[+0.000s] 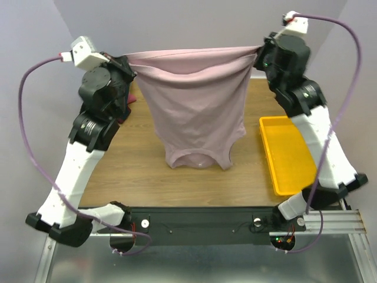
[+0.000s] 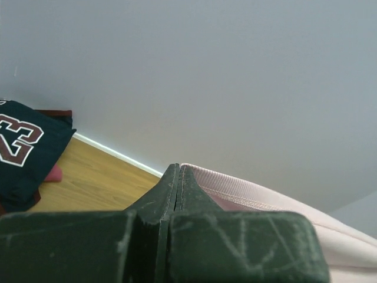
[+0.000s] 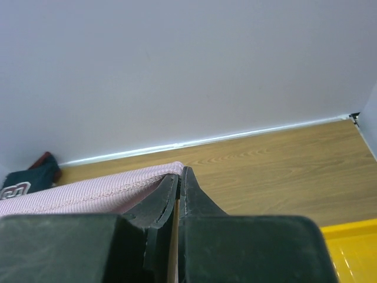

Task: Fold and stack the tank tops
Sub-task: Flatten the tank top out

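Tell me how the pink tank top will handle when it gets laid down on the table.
Likely very floppy: the pink tank top sags in folds between the left gripper and right gripper. Probably light, since two small corner pinches hold it up. It may crumple on the table unless lowered taut.

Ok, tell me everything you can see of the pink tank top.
The pink tank top is plain dusty-pink soft knit with a stitched edge. It hangs spread between the left pincer and right pincer, each shut on a corner of its taut upper edge. The body sags in folds over the table; whether its lower end touches down is unclear.
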`<state>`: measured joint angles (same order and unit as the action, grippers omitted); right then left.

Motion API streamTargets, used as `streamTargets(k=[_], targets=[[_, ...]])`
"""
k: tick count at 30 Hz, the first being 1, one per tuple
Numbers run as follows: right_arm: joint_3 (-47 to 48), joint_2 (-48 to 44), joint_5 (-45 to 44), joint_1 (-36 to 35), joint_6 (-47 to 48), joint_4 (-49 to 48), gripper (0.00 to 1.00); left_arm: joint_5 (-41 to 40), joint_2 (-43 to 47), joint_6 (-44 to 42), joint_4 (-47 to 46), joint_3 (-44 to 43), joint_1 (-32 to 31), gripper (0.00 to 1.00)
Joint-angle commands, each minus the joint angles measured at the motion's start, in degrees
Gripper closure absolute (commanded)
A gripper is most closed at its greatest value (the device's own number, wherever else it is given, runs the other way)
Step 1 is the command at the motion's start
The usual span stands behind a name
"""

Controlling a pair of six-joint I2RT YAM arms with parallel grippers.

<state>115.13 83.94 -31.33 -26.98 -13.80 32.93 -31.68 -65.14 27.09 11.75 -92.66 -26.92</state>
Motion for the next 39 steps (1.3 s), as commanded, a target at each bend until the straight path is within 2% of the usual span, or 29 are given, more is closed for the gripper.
streamTargets(k=[1, 4, 5, 6, 7, 9, 10, 11, 14, 16, 18, 20, 24, 25, 26, 28, 29, 31, 32, 33, 37, 39], targets=[[3.5, 8.6, -2.7, 1.5, 5.8, -11.6, 1.00, -0.4, -4.9, -0.9, -11.5, -2.3, 2.4, 1.00], [14.0, 16.8, 1.4, 3.6, 6.2, -12.8, 1.00, 2.8, -9.1, -1.1, -18.1, -4.5, 4.8, 1.00], [20.0, 21.1, 3.2, 4.5, 6.9, -13.7, 1.00, 5.5, -15.1, -0.4, -19.2, -8.1, 6.9, 1.00], [20.0, 21.2, 4.2, 4.7, 7.5, -13.9, 1.00, 7.1, -15.2, -0.3, -19.2, -10.2, 8.0, 1.00], [25.9, 25.2, 4.6, 5.1, 8.3, -14.6, 1.00, 8.5, -19.5, -0.4, -20.4, -15.3, 8.9, 1.00], [31.1, 29.4, 5.9, 6.3, 10.3, -16.5, 1.00, 13.2, -24.3, -0.1, -19.6, -22.1, 11.4, 1.00], [33.8, 31.1, 6.6, 6.9, 10.5, -17.2, 1.00, 14.3, -29.6, -0.3, -18.3, -26.3, 11.7, 1.00], [37.3, 33.7, 7.7, 7.6, 10.2, -19.1, 1.00, 15.1, -32.4, -1.0, -16.9, -36.0, 12.3, 1.00], [36.1, 33.7, 9.1, 9.5, 9.1, -24.7, 0.99, 18.1, -40.0, -1.6, -13.4, -50.5, 13.1, 1.00], [33.3, 32.1, 9.2, 9.8, 8.8, -27.1, 0.99, 18.9, -40.2, -1.5, -13.4, -51.7, 13.3, 1.00], [29.4, 30.1, 8.8, 9.8, 8.3, -28.1, 1.00, 18.9, -38.2, -1.3, -14.4, -46.2, 13.4, 1.00], [24.8, 27.8, 8.2, 9.9, 7.7, -28.0, 1.00, 18.9, -33.1, -0.2, -17.7, -35.3, 13.8, 1.00], [4.8, 18.5, 8.5, 9.9, 2.6, -27.9, 1.00, 19.0, -25.2, 4.4, -19.6, -17.9, 14.3, 1.00], [-5.3, 13.4, 8.6, 9.9, 1.2, -28.0, 1.00, 19.3, -21.9, 5.5, -19.9, -14.0, 14.3, 1.00], [-11.5, 11.1, 8.7, 9.9, -0.3, -27.8, 1.00, 19.6, -20.1, 8.4, -20.4, -5.4, 14.3, 1.00], [-22.0, 5.8, 9.4, 9.8, -4.7, -27.5, 1.00, 20.9, -14.7, 11.9, -21.1, 4.3, 14.3, 1.00], [-32.9, 1.4, 9.8, 9.9, -6.4, -27.2, 1.00, 21.5, -12.9, 14.0, -21.4, 14.3, 14.3, 1.00], [-43.1, -2.2, 12.5, 9.9, -10.7, -26.5, 0.99, 23.0, -9.1, 20.7, -23.4, 25.5, 14.1, 1.00], [-47.1, -3.6, 14.0, 9.9, -11.9, -26.3, 1.00, 23.7, -5.3, 22.5, -25.0, 36.9, 14.0, 1.00], [-54.2, -4.9, 16.5, 9.9, -14.2, -24.8, 1.00, 24.3, -3.6, 25.0, -26.3, 41.8, 13.6, 1.00], [-67.5, -7.4, 24.0, 9.8, -19.0, -22.2, 1.00, 27.0, 4.4, 26.8, -25.6, 61.1, 13.1, 1.00], [-72.9, -9.4, 26.5, 9.8, -20.6, -21.4, 1.00, 29.4, 6.9, 27.5, -25.2, 65.1, 12.9, 1.00]])
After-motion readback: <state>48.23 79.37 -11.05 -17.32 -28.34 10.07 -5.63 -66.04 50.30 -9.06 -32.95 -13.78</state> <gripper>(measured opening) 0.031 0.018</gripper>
